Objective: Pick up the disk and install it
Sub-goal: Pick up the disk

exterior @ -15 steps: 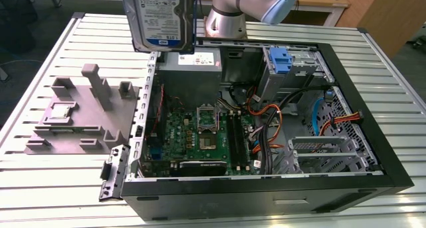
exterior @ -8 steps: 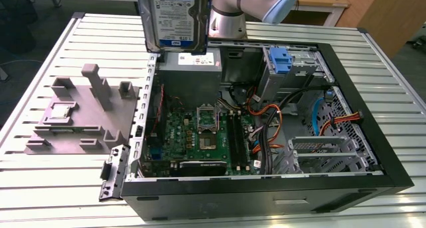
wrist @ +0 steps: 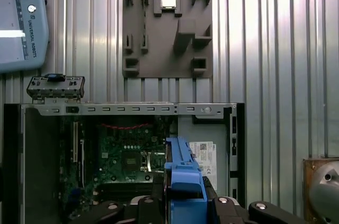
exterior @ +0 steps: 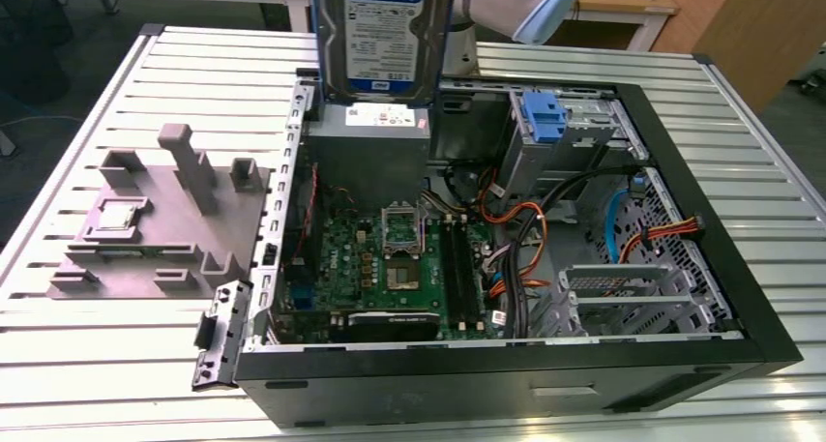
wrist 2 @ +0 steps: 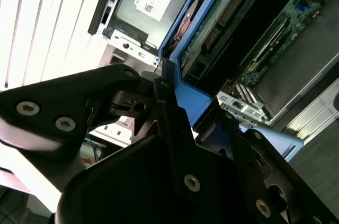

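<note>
Disk (exterior: 382, 41) silver-grey, blue-white label (exterior: 385, 16); motherboard (exterior: 387, 268) green; fixture (exterior: 142, 229) grey; case (exterior: 516, 384) black.

The ribbed metal counter (exterior: 103, 365) carries an open computer case (exterior: 516, 379). Just beside it, toward the exterior view's left, sits a grey holder block (exterior: 142, 239).

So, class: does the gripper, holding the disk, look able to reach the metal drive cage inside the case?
Probably yes. The case lies open on top and the drive cage is uncovered. The gripper holds the disk above the case; cables beside the cage might snag.
</note>
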Tool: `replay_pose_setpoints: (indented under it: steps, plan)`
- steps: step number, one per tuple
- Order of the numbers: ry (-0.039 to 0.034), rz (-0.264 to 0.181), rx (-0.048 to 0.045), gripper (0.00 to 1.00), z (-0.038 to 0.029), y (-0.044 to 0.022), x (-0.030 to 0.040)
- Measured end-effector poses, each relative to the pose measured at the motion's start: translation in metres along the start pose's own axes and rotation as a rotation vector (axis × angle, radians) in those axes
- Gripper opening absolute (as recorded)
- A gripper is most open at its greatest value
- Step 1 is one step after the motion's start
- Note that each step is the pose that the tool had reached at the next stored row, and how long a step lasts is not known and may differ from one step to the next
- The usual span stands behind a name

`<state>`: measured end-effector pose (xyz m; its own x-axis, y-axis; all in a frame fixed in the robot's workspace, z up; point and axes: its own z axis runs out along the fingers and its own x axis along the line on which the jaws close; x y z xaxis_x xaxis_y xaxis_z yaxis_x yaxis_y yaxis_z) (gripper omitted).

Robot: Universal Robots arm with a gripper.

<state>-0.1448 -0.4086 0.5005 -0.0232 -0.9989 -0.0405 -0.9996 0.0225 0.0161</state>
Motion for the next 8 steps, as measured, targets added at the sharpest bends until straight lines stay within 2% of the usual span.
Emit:
replay_pose_setpoints:
  steps: [3, 4, 8]
  plan:
    - [0.0, 0.0, 0.0, 0.36, 0.0, -0.0124, -0.0003]
    - [0.0002, 0.0, -0.0002, 0.36, 0.0, -0.0143, -0.0003]
    - [-0.0001, 0.0, 0.0, 0.36, 0.0005, -0.0146, -0.0003]
